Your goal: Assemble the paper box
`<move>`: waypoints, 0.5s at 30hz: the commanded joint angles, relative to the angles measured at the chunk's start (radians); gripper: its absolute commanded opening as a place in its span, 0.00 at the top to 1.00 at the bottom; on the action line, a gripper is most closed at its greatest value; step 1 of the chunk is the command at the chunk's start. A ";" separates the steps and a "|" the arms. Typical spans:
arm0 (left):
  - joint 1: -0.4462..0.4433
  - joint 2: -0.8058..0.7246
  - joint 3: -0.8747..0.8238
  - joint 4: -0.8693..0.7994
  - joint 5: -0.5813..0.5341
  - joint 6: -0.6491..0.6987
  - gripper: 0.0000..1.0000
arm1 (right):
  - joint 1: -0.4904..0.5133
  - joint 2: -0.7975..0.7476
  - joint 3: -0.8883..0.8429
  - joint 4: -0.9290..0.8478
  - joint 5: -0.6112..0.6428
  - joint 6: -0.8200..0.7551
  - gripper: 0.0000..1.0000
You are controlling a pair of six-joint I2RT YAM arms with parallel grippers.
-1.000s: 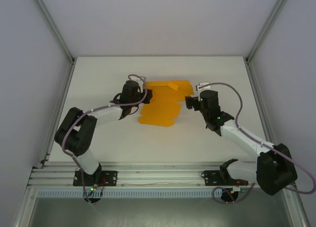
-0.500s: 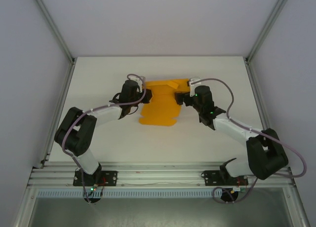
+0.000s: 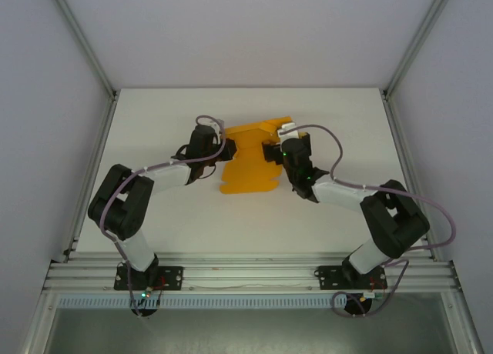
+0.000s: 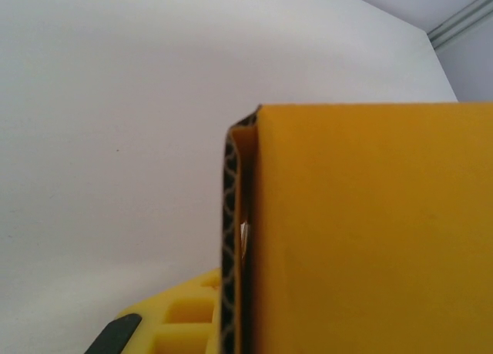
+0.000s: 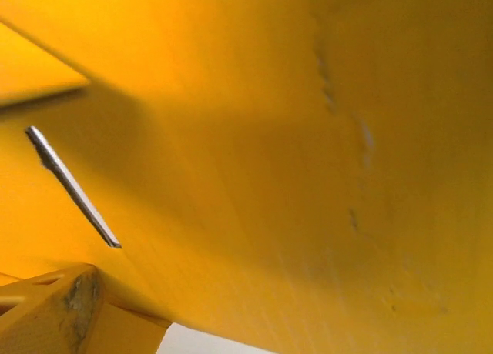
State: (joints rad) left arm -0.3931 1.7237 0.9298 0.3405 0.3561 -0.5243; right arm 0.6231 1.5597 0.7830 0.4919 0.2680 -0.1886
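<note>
The paper box (image 3: 248, 163) is a bright orange creased card lying mid-table, its far part still wide, reaching past the right gripper. My left gripper (image 3: 224, 149) is at the card's left edge. In the left wrist view the card's patterned black cut edge stands beside a yellow finger; the other finger is hidden behind the card. My right gripper (image 3: 270, 152) is open over the card's right side. Orange card (image 5: 277, 138) sits very close in the right wrist view, with a slit (image 5: 73, 188) cut in it; one yellow right finger shows at the lower left.
The white table (image 3: 154, 115) is walled by grey panels with metal posts at the far corners. An aluminium rail (image 3: 246, 273) with both arm bases runs along the near edge. Bare table lies all round the card.
My right gripper has swung left from beside the card to over its right side. The left gripper has stayed put.
</note>
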 commanded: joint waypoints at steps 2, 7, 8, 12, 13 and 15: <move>-0.026 0.000 0.041 0.081 0.086 -0.045 1.00 | 0.017 0.002 0.004 0.037 0.147 -0.031 0.00; -0.018 -0.004 0.036 0.050 0.059 -0.037 1.00 | 0.015 -0.108 -0.031 -0.016 0.087 -0.027 0.00; -0.015 -0.006 0.033 0.046 0.057 -0.036 1.00 | 0.013 -0.143 -0.039 -0.042 0.081 -0.023 0.00; -0.006 -0.016 0.032 0.007 0.043 0.004 1.00 | -0.024 -0.301 -0.065 -0.179 0.035 0.012 0.00; -0.006 -0.018 0.033 -0.007 0.038 0.016 1.00 | -0.042 -0.345 -0.068 -0.220 0.010 0.021 0.00; -0.005 -0.022 0.035 -0.028 0.025 0.038 1.00 | -0.083 -0.426 -0.077 -0.284 -0.060 0.024 0.00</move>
State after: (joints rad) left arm -0.4034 1.7256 0.9344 0.3397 0.3859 -0.5224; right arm 0.5793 1.2190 0.7250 0.3355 0.2768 -0.1936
